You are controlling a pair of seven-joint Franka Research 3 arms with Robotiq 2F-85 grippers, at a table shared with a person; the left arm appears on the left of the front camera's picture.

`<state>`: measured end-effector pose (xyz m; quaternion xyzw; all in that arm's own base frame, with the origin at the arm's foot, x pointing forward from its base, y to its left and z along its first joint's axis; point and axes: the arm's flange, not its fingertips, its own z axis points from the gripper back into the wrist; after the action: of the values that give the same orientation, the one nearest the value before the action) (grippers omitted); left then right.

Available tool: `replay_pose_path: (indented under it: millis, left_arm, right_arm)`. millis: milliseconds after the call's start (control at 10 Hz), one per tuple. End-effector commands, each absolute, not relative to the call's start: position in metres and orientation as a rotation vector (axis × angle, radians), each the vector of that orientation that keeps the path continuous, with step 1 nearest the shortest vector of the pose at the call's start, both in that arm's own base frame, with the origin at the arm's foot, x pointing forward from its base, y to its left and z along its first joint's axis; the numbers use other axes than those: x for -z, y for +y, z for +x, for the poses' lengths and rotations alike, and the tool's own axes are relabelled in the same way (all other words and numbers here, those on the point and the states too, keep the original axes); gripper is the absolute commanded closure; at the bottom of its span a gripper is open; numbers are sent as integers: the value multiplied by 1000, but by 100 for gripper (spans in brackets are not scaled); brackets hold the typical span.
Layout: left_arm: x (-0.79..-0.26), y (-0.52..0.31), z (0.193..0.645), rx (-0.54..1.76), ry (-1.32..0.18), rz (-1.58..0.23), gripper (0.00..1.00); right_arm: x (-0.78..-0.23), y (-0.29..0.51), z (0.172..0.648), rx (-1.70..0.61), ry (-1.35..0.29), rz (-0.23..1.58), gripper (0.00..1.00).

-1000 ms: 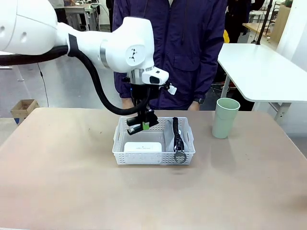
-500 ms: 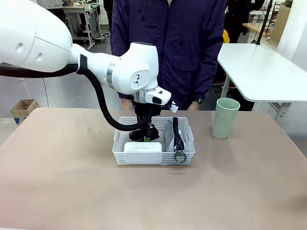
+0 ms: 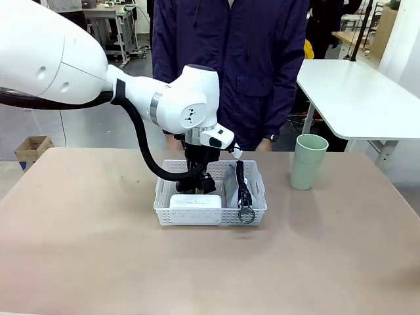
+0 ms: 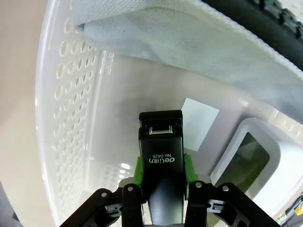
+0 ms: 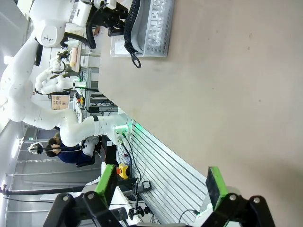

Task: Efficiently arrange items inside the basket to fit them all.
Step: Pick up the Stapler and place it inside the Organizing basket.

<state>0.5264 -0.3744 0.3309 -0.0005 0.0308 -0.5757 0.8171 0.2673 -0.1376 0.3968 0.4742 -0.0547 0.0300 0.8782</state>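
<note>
The white lattice basket (image 3: 167,209) sits mid-table. Inside it a white rounded box (image 3: 195,201) lies at the front left, and the grey pouch (image 3: 231,186) stands on edge at the right, its black strap and metal ring (image 3: 246,214) hanging over the front rim. My left gripper (image 3: 197,184) is down inside the basket behind the box, shut on the small black stapler (image 4: 161,146). The wrist view shows green pads (image 4: 188,168) pressing its sides above the basket's floor (image 4: 128,94). A pale green cup (image 3: 308,161) stands upright on the table to the right. My right gripper (image 5: 161,189) is open, far from the basket (image 5: 158,47).
A person in a dark jacket (image 3: 230,65) stands at the far edge, right behind the basket. A white label (image 4: 199,123) lies on the basket floor ahead of the stapler. Bare tabletop (image 3: 98,249) stretches to the left and in front. A white side table (image 3: 361,98) stands at the back right.
My left gripper has come down with the stapler, from above the basket's back left to inside it, just behind the white box. The right gripper, cup and pouch have not moved.
</note>
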Motion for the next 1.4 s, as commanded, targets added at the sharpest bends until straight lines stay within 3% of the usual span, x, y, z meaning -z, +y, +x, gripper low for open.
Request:
replay_pose_path:
  millis: [0,100,200,300,400,900,1300]
  left_arm:
    - [-330,-379,532,1217,62,42,63]
    - [-330,-380,532,1219,55,53,63]
    - [-330,-380,533,1217,60,53,57]
    - [-330,-380,534,1220,74,52,16]
    - [-329,-380,534,1220,77,53,0]
    - [-362,-369,536,1176,18,0,0]
    - [-490,-281,541,960,-216,-116,0]
  right_arm:
    - [-399,-139,265,-66,-112,988,0]
    - [-399,-139,265,-66,-112,988,0]
    - [-399,-139,265,-66,-112,988,0]
    - [-399,-139,265,-66,-112,988,0]
    - [-399,-139,265,-66,-112,988,0]
    - [-399,-139,265,-66,-112,988,0]
    - [-399,-139,265,-66,-112,988,0]
